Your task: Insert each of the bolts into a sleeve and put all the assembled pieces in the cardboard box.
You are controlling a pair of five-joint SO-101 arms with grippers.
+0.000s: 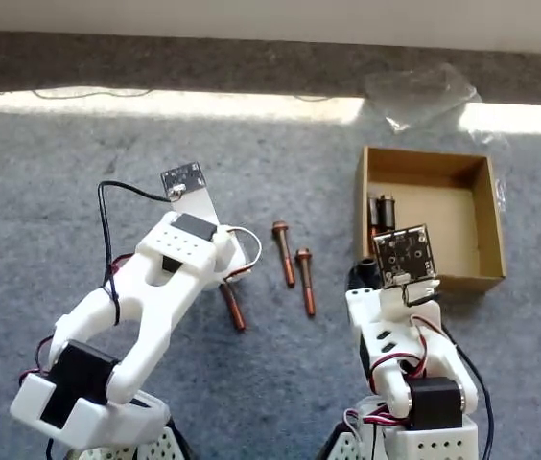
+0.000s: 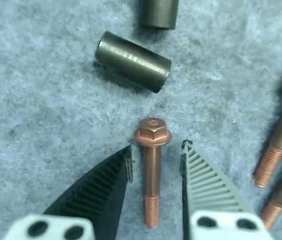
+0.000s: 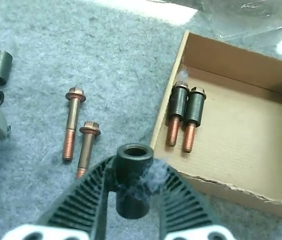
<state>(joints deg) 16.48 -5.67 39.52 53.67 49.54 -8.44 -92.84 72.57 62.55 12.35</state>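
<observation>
My left gripper (image 2: 156,150) is open low over the carpet, one finger on each side of a copper bolt (image 2: 152,170) that lies flat, with gaps on both sides. Just past the bolt's head lie two dark sleeves (image 2: 132,61) (image 2: 158,12). My right gripper (image 3: 133,167) is shut on another dark sleeve (image 3: 132,175), held upright with its bore showing, just outside the near left corner of the cardboard box (image 1: 482,220). Inside the box lie two assembled pieces (image 3: 177,112) (image 3: 192,117). Two loose bolts (image 1: 283,254) (image 1: 305,281) lie between the arms.
A crumpled clear plastic bag (image 1: 419,94) lies behind the box. Grey carpet (image 1: 59,192) covers the table, with open room to the left and behind the bolts. The left arm (image 1: 179,259) hangs over the sleeves in the high view.
</observation>
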